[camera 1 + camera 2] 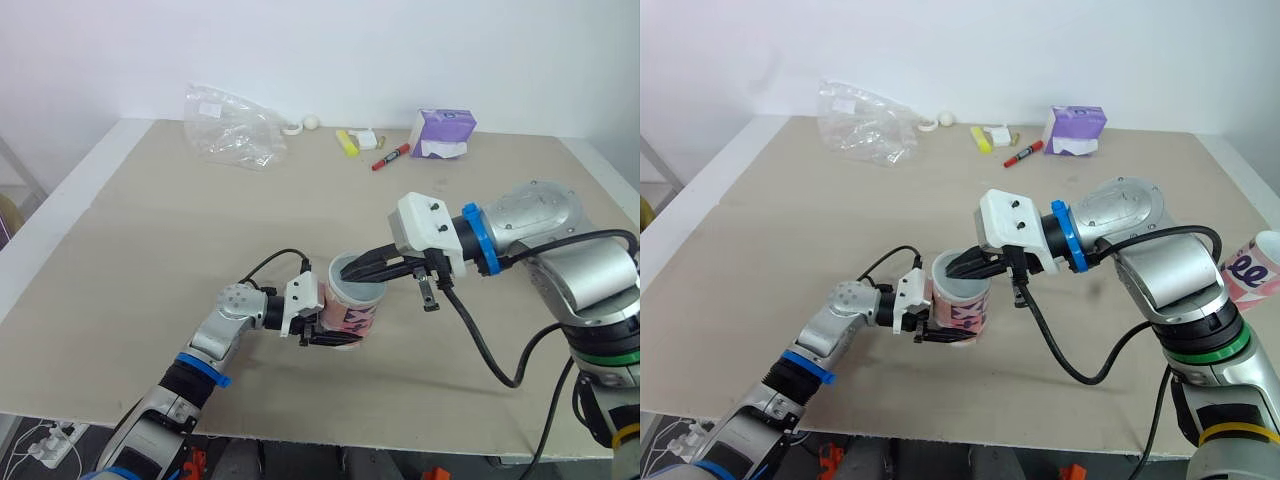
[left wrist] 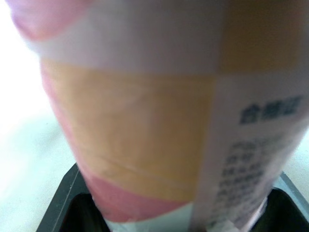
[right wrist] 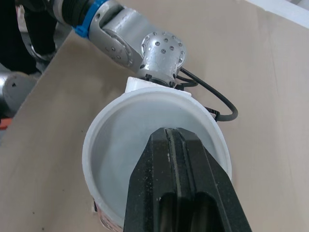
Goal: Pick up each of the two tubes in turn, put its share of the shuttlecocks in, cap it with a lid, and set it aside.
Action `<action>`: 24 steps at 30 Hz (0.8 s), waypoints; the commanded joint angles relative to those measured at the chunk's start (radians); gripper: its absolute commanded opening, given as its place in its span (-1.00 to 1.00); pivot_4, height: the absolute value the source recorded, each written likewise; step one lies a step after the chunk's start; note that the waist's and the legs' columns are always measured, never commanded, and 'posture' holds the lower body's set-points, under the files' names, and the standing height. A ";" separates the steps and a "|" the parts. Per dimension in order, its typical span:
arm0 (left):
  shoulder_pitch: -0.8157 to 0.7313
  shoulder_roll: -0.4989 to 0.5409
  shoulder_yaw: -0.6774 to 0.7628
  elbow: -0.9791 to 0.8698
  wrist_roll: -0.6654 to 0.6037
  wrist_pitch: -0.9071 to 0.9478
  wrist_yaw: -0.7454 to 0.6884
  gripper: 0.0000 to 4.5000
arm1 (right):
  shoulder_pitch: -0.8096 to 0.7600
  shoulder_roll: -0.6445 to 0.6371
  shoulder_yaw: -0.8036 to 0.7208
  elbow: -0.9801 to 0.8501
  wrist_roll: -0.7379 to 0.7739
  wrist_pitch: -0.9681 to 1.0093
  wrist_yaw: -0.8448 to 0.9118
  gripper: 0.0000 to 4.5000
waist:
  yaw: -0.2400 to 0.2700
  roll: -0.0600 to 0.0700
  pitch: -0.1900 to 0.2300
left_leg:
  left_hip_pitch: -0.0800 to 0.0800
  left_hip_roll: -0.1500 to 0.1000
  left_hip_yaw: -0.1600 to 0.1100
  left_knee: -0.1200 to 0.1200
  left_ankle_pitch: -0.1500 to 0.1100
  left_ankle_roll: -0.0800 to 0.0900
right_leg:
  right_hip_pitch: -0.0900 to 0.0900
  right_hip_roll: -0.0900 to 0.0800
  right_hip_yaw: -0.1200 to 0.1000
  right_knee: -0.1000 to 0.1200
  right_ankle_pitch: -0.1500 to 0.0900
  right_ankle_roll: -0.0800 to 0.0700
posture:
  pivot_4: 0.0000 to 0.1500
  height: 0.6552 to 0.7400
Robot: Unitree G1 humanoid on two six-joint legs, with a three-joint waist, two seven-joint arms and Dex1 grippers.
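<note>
Your left gripper [image 1: 328, 322] has its two fingers squeezed around the tube [image 1: 352, 308], one on each side. It holds the tube standing up, just above the table [image 1: 150, 230], near the front and about in the middle. The tube is white and pink, and its mouth faces up.

Your right gripper [image 1: 355, 271] has its fingers pressed tight together with nothing between them. The tips press on the lid over the mouth of the tube, next to the white rim.

Inside the rim you can see the lid's pale top. You cannot tell if any shuttlecocks sit down in there. There is a lid on the tube.

So the first tube is picked up and has its lid on, and that is about all that looks done. It seems you are in the capping step, pressing the lid down. After that you put the tube to one side.

A second tube [image 1: 1252, 268] with the same pink marks peeks in at the right edge, on the table. It looks open, so it needs filling and a lid as well.

At the back of the table lie a plastic bag [image 1: 230, 128], a purple box [image 1: 441, 134] and a red marker [image 1: 391, 157]
</note>
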 commanded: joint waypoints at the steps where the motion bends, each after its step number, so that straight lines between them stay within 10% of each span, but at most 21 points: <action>1: 0.021 0.009 -0.013 0.037 0.050 0.018 0.035 0.21 | 0.019 -0.012 0.068 0.017 -0.064 -0.015 0.020 -0.94 | 0.000 0.000 0.000 | 0.000 0.000 0.000 0.000 0.000 0.000 | 0.000 0.000 0.000 0.000 0.000 0.000 | 1.00 1.00; 18: 0.015 0.003 -0.011 0.043 0.051 0.017 0.042 0.21 | 0.050 -0.005 0.105 0.009 -0.097 -0.025 0.055 -0.94 | 0.000 -0.006 -0.007 | 0.001 0.000 0.000 0.000 -0.001 -0.002 | 0.001 0.000 0.000 -0.001 0.000 -0.001 | 1.00 1.00; 24: 0.017 0.010 -0.005 0.025 0.046 0.019 0.038 0.21 | 0.029 -0.008 -0.104 0.021 0.088 0.153 0.014 -0.94 | 0.001 -0.009 -0.008 | 0.001 0.001 0.000 -0.001 -0.001 -0.002 | 0.000 0.000 0.000 -0.001 -0.001 -0.001 | 1.00 1.00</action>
